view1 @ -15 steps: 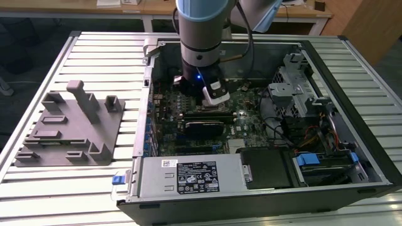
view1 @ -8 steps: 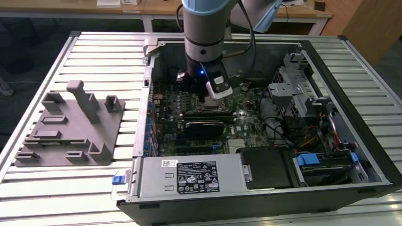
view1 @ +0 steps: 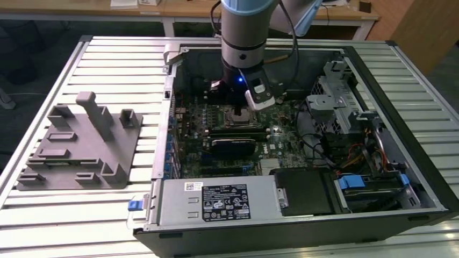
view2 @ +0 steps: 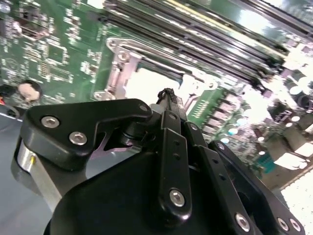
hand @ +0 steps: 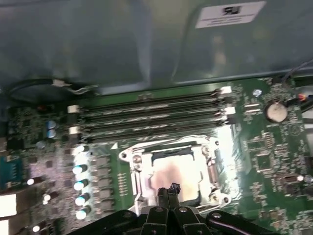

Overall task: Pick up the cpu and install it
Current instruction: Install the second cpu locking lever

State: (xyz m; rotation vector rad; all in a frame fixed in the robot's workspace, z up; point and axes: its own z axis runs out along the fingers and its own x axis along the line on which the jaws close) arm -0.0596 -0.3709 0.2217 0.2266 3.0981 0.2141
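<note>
The cpu lies flat in the metal-framed socket on the green motherboard, its shiny silver top glaring; in the second wrist view the cpu is a bright square inside the socket frame. My gripper hangs just above the cpu, its two black fingertips pressed together with nothing between them. In the second wrist view the gripper tip sits over the socket's edge. In the exterior view the gripper reaches down into the open computer case over the socket.
Long black memory slots run beside the socket, and a coin battery sits past them. The case walls ring the board, with a power supply and drive cage. A grey fixture stands at the exterior view's left.
</note>
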